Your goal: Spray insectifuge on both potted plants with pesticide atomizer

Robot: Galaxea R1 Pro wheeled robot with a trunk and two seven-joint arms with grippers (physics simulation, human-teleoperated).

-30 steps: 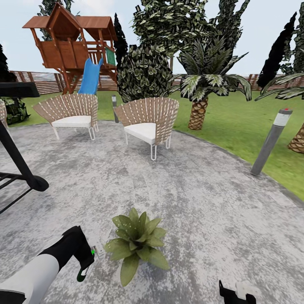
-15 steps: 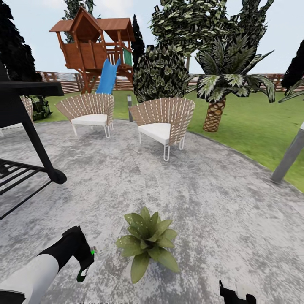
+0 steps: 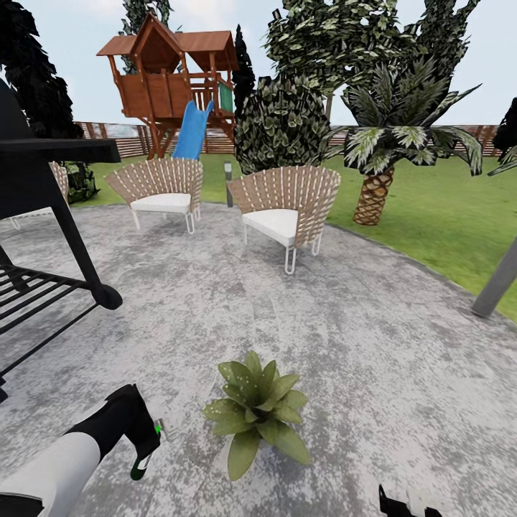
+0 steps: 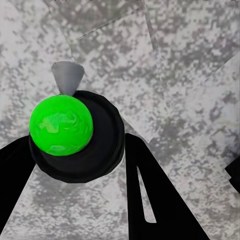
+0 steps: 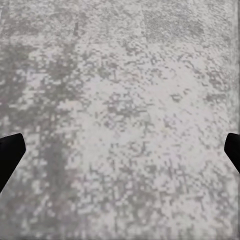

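Observation:
One potted plant (image 3: 257,414), a low rosette of pointed green leaves, stands on the grey patio (image 3: 359,345) just in front of me; the leaves hide its pot. A few upper leaves look faintly pale-flecked, and I cannot tell whether that is insectifuge. My left gripper (image 3: 147,449) hangs close to the plant's left side, shut on the pesticide atomizer (image 3: 159,429). In the left wrist view the atomizer (image 4: 61,125) shows as a bright green cap on a dark round body with a grey nozzle, held by the left gripper (image 4: 77,145). The right gripper (image 3: 403,506) (image 5: 120,155) is low at the right, open over bare paving.
Two wicker chairs (image 3: 291,208) (image 3: 161,190) stand at the patio's far side. A black metal frame (image 3: 50,237) fills the left. A grey lamp post (image 3: 495,280) leans at the right edge. Beyond are lawn (image 3: 445,215), a palm (image 3: 373,194), a playhouse with blue slide (image 3: 188,133) and fence.
The whole picture has slid right, so the camera has turned left: more black frame shows and the lamp post is nearly off the edge. Both arms hold their pose.

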